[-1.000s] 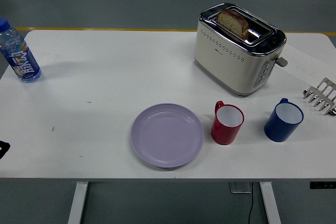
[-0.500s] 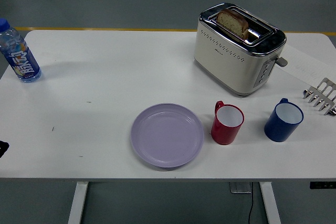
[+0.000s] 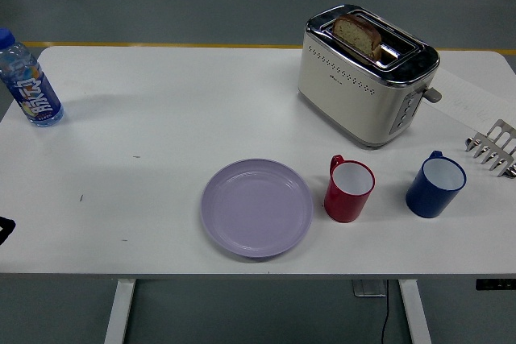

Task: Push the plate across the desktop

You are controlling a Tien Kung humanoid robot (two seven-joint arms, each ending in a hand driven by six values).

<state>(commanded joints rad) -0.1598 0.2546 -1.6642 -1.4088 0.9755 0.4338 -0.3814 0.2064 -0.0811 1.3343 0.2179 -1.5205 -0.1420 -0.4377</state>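
A lilac plate [image 3: 256,208] lies empty on the white table [image 3: 161,118], near the front edge and about midway along it. A small black part of my left hand [image 3: 4,230] shows at the picture's left edge, far from the plate and touching nothing I can see. My right arm is out of view.
A red mug [image 3: 349,190] stands just right of the plate, with a blue mug [image 3: 435,186] further right. A cream toaster [image 3: 367,76] with bread in it stands at the back right. A metal rack [image 3: 493,147] is at the right edge and a water bottle [image 3: 29,82] at the far left.
The black part of my left hand at the left edge has drawn back very slightly. The plate and the other things have not moved.
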